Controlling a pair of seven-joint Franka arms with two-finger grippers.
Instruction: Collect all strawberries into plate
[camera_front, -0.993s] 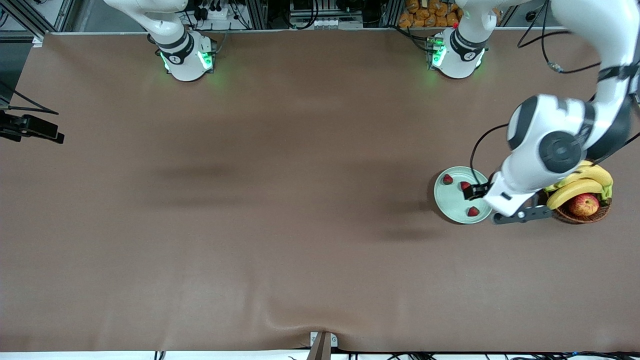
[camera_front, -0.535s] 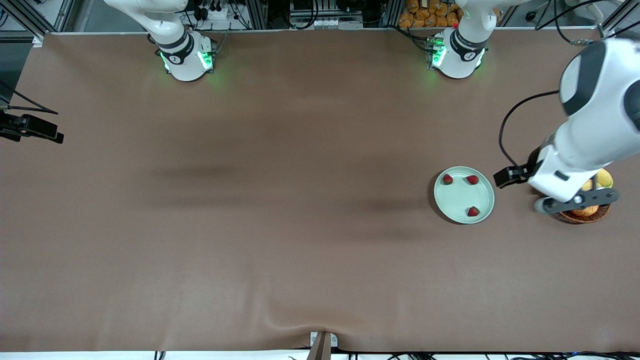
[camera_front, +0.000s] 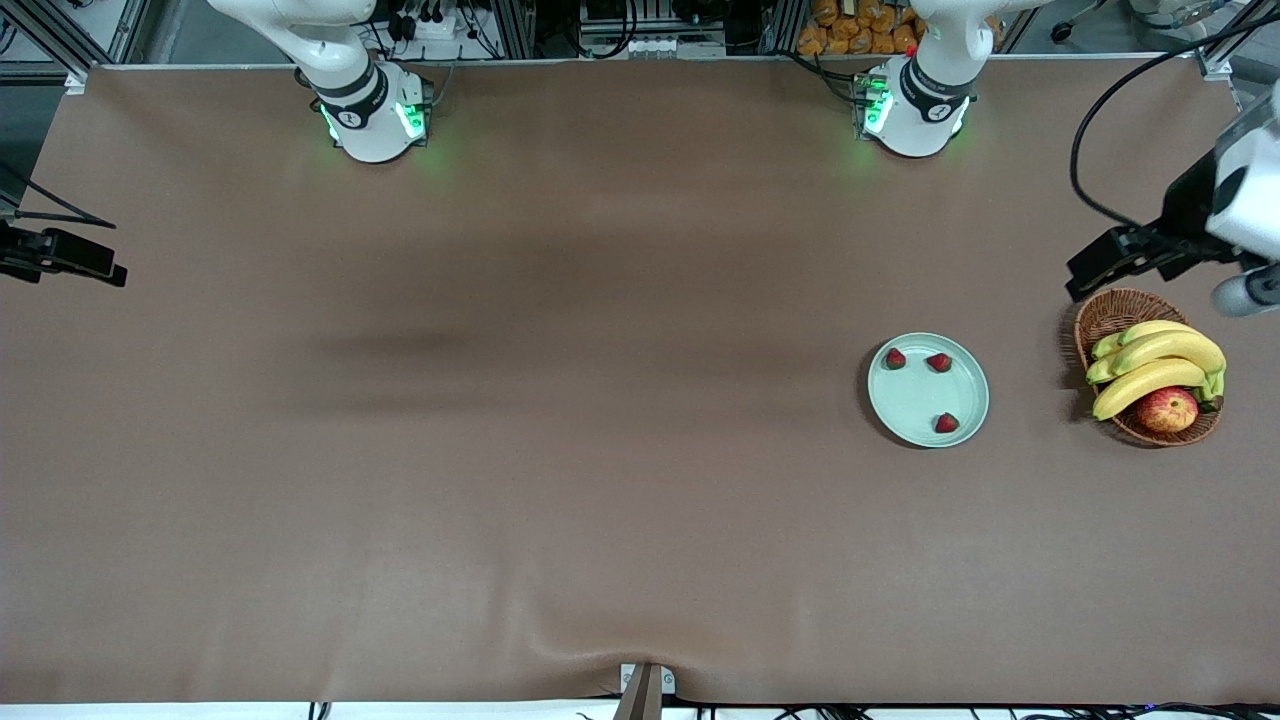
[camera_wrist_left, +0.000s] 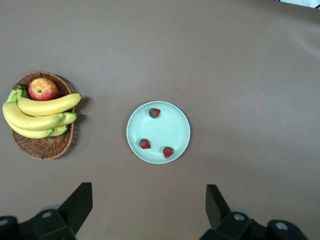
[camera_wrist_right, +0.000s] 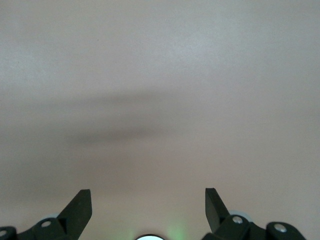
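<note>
**Three strawberries sitting in the plate, both tools empty**

Three strawberries are lying inside the plate, which is resting on the tabletop toward my left arm's end. Two berries are sitting close together by the rim farther from the front camera, and the third is sitting apart by the nearer rim. I am seeing no berry lying loose on the tabletop, so I am judging the collecting finished.

My left tool is hanging high over the tabletop, just past the basket on the side farther from the front camera, its fingers spread wide and gripping nothing. From its wrist view the plate is lying straight ahead between the fingers, and the basket with bananas and apple is sitting well apart from the plate.

My right tool is waiting over bare tabletop, likewise spread and empty; the front view shows it at the left edge.

If any move is coming, I am judging it to fall to the left arm, since the plate is lying at its end, well away from the right arm's base.
</note>
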